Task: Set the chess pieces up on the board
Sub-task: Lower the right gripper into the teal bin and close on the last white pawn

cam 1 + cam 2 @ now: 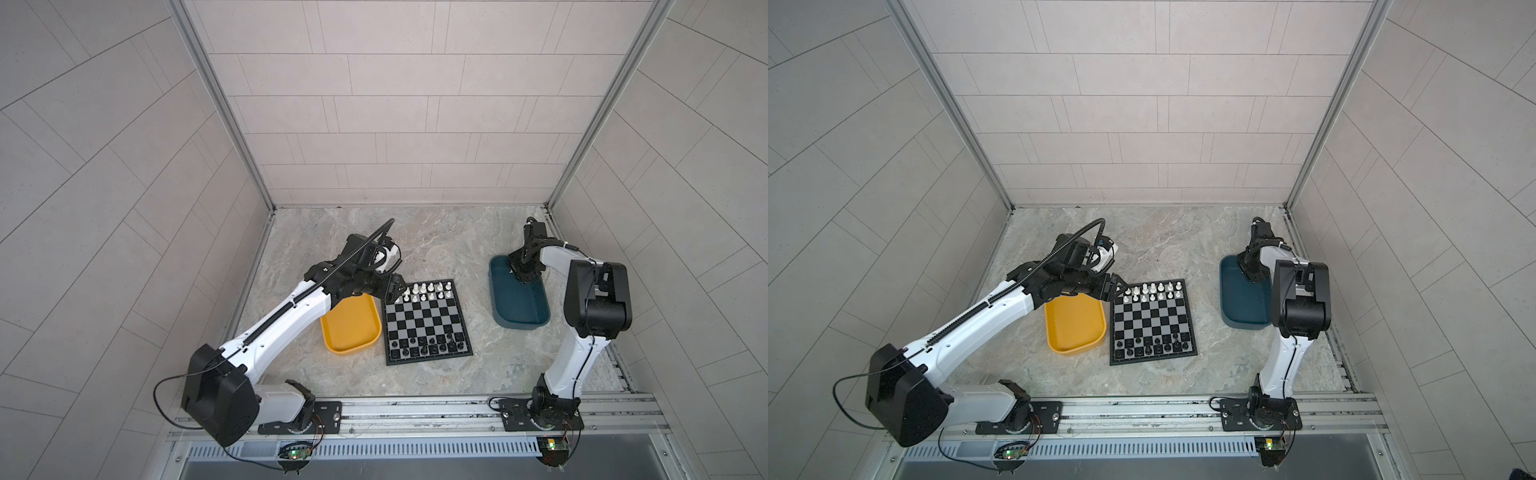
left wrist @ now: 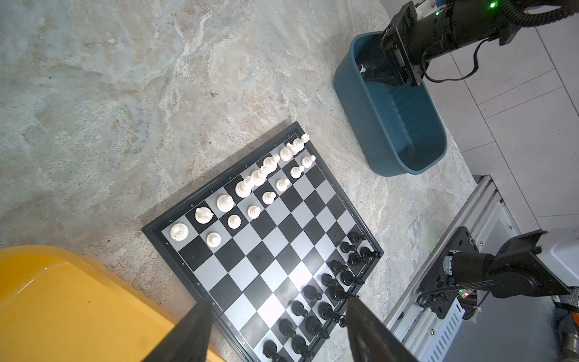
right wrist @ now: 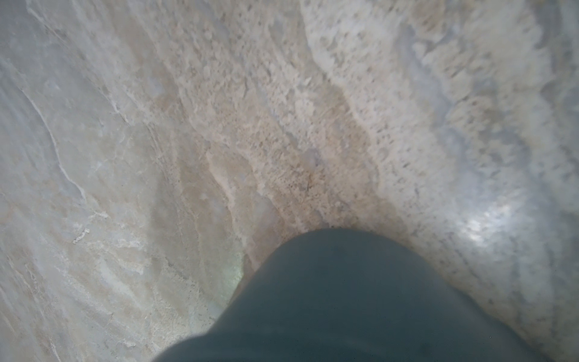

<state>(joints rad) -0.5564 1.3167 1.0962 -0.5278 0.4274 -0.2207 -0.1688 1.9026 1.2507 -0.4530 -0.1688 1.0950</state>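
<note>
The board's [image 1: 426, 320] four middle rows lie bare, an open lane between the white pieces [image 1: 424, 291] crowding the far two rows and the black pieces [image 1: 428, 347] on the near two. The yellow tray [image 1: 351, 328] sits just beside its left edge. The dark blue bin [image 1: 521, 309] stands apart on the right, with bare tabletop [image 1: 478, 299] between.

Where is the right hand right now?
In both top views the right hand is down in the far end of the dark blue bin, right of the board.

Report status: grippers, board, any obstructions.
Left gripper open, empty, at board corner. Right gripper down in blue bin by a white piece, grip unclear. White pawn row one short. No obstruction.
</note>
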